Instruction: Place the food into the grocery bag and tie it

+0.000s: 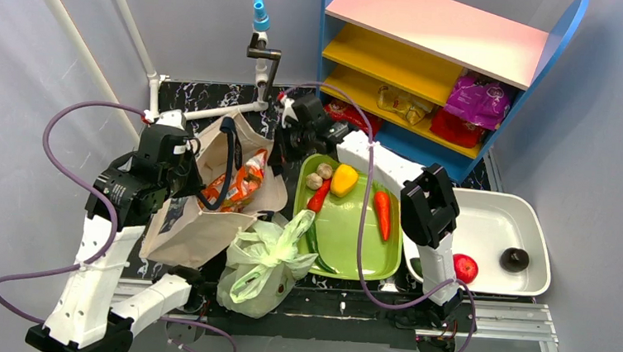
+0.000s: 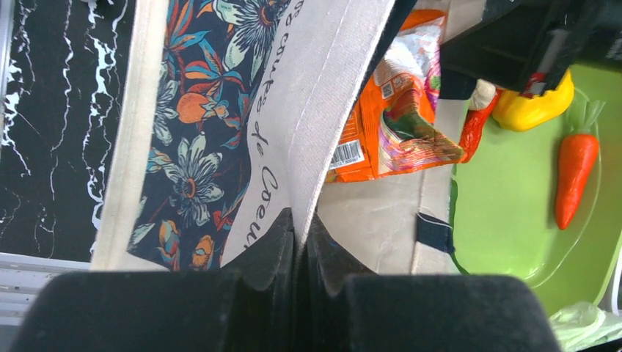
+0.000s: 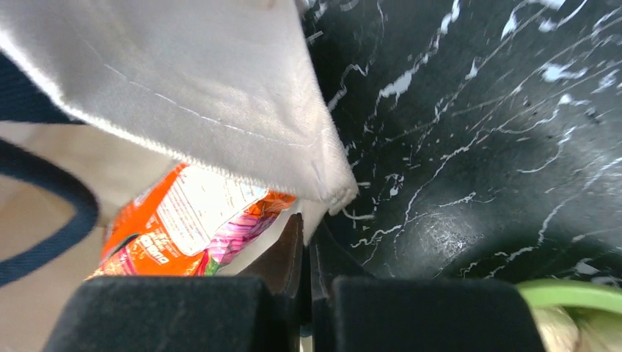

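Grocery bag (image 1: 264,272), one; left end effector (image 2: 301,220), right end effector (image 3: 308,224), seemingly tight on tote (image 1: 196,234)

The left arm (image 1: 99,261) stands up from its base at the near left edge, elbow bent, wrist pitched forward and to the right. The left claw (image 2: 301,220) is closed, its fingers pinching the rim of the canvas tote (image 1: 192,234). The right arm (image 1: 430,209) is folded at a high elbow, forearm reaching far left. The right claw (image 3: 306,231) is likewise closed on the tote's opposite rim.
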